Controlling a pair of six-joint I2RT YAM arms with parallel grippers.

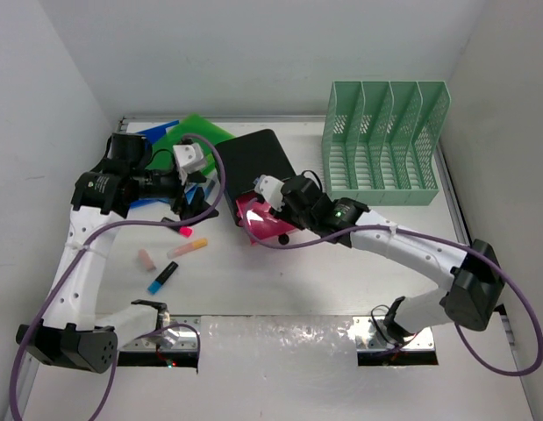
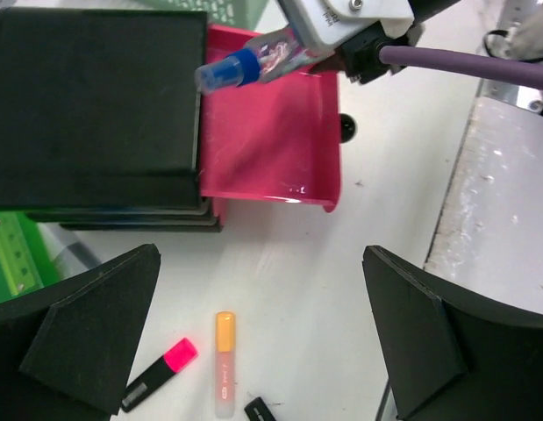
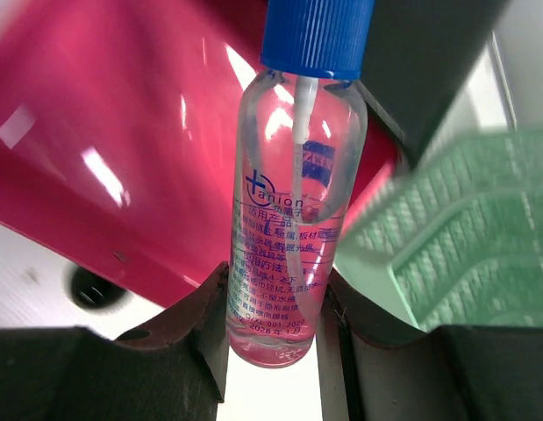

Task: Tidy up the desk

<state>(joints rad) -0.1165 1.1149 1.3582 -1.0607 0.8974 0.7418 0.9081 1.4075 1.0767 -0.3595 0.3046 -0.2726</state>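
Observation:
The desk (image 1: 289, 281) is a white tabletop. My right gripper (image 1: 264, 196) is shut on a clear spray bottle (image 3: 293, 219) with a blue cap (image 3: 317, 35). It holds the bottle over the open pink drawer (image 1: 269, 223) of a black box (image 1: 253, 160). The left wrist view shows the bottle (image 2: 249, 63) above the drawer (image 2: 271, 132). My left gripper (image 1: 190, 209) is open and empty. In its wrist view (image 2: 262, 351) it hangs above a pink highlighter (image 2: 161, 373) and an orange-capped pen (image 2: 225, 361).
A mint-green mesh file rack (image 1: 385, 145) stands at the back right. A green folder (image 1: 199, 132) lies at the back left. A blue highlighter (image 1: 163, 277) and a peach eraser (image 1: 146, 259) lie near the left arm. The drawer's black knob (image 3: 96, 285) faces me.

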